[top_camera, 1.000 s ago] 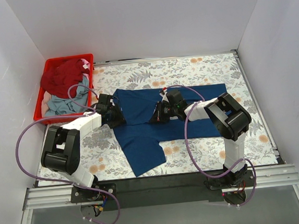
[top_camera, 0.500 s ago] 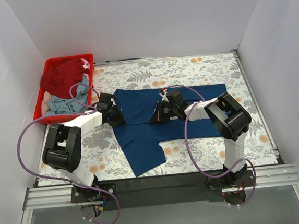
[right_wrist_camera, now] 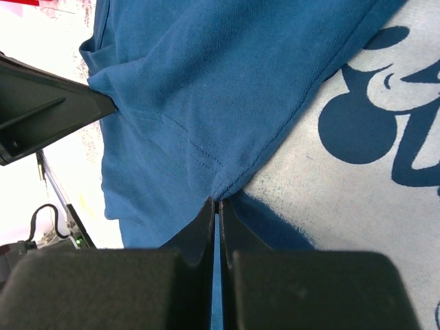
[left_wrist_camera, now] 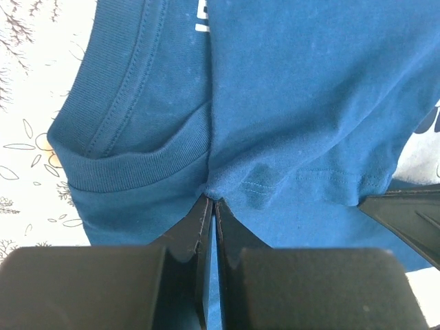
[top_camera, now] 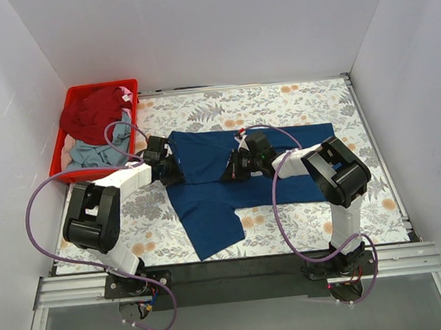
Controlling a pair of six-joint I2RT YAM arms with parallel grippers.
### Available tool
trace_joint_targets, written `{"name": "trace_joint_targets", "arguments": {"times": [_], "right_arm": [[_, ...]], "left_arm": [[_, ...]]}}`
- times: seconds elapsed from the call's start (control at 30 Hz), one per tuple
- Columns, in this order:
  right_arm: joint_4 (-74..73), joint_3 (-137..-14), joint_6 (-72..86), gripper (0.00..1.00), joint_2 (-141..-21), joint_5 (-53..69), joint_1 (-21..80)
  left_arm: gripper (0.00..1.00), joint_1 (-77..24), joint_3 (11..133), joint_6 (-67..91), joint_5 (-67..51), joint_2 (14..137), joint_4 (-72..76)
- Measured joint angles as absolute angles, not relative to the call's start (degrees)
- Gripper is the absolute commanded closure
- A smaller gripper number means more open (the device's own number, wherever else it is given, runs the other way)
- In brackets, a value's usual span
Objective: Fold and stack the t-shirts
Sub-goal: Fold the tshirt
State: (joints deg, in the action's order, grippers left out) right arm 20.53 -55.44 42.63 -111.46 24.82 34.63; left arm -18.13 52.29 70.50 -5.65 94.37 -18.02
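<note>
The navy blue t-shirt (top_camera: pixel 229 176) lies spread on the table, one part reaching toward the front edge. My left gripper (top_camera: pixel 171 169) is shut on a pinch of its cloth beside the ribbed collar (left_wrist_camera: pixel 130 168); it shows in the left wrist view (left_wrist_camera: pixel 212 199). My right gripper (top_camera: pixel 232 169) is shut on a folded hem edge of the same shirt (right_wrist_camera: pixel 199 89), next to the pale mouse print (right_wrist_camera: pixel 357 158); it shows in the right wrist view (right_wrist_camera: pixel 217 199). The dark red shirt (top_camera: pixel 92 113) and the pale grey-blue shirt (top_camera: pixel 99 151) lie bunched in the red crate.
The red plastic crate (top_camera: pixel 60 167) stands at the back left, just beyond my left arm. The table has a floral cover (top_camera: pixel 307 99). White walls close in the left, back and right sides.
My left gripper has closed on the shirt's cloth. The right arm has not visibly moved.
</note>
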Motion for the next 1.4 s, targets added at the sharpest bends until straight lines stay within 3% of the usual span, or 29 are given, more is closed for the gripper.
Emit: {"name": "trace_joint_targets", "arguments": {"times": [1.4], "right_arm": [[1.9,-60.7,26.5,0.99,-106.3,23.8,34.1]], "left_arm": [[1.0,-19.5,51.3,78.8,-8.9,86.7,-26.8]]}}
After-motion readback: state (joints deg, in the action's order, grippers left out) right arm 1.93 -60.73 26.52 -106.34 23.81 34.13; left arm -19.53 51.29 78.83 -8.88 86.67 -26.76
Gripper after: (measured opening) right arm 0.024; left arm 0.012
